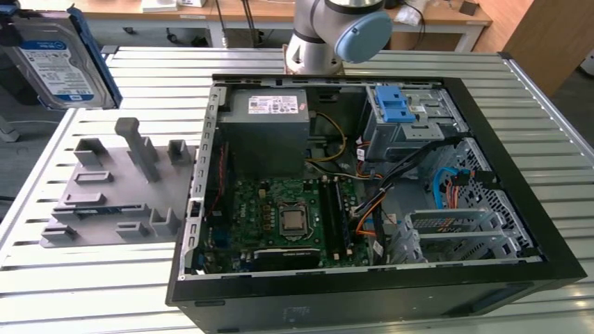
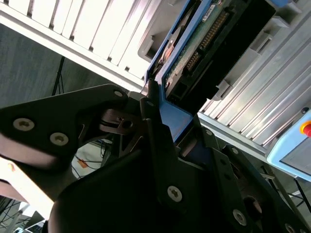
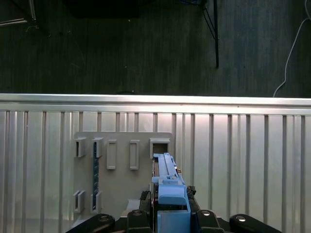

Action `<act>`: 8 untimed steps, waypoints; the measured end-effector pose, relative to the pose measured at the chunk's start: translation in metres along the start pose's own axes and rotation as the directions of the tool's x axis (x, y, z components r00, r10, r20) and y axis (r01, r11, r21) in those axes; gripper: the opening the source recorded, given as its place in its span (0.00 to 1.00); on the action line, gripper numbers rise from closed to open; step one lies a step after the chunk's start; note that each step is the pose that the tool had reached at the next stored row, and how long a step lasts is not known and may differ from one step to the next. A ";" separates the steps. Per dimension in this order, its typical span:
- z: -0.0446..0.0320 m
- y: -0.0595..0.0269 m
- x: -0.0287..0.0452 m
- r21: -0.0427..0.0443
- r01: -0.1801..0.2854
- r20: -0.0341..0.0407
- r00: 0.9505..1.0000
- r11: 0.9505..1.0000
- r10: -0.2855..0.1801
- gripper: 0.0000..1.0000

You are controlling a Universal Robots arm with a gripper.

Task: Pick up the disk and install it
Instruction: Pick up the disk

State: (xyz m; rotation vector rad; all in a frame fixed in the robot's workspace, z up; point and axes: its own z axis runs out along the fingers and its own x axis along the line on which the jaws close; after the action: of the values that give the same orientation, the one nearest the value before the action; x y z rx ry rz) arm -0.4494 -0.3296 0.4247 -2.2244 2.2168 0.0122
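disk over holder | holder exterior view's left of case | both on table

Exterior view overlooks the slatted table — both wrist views, tight behind the claw, share it.

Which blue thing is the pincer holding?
The disk with blue rails, clamped in the pincer; the two blue latches sit inside the computer case.

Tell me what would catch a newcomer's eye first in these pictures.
The disk, blue-railed, is held up in the tool at the exterior view's upper left. A grey holder plate lies on the slatted table, beside the open computer case with its green board exposed.
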 end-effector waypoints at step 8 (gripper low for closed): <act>-0.0055 0.0000 0.0000 0.000 0.000 0.000 1.000 1.000 0.000 0.36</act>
State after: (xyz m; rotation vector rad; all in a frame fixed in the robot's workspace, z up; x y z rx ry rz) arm -0.4494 -0.3296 0.4302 -2.2244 2.2167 0.0123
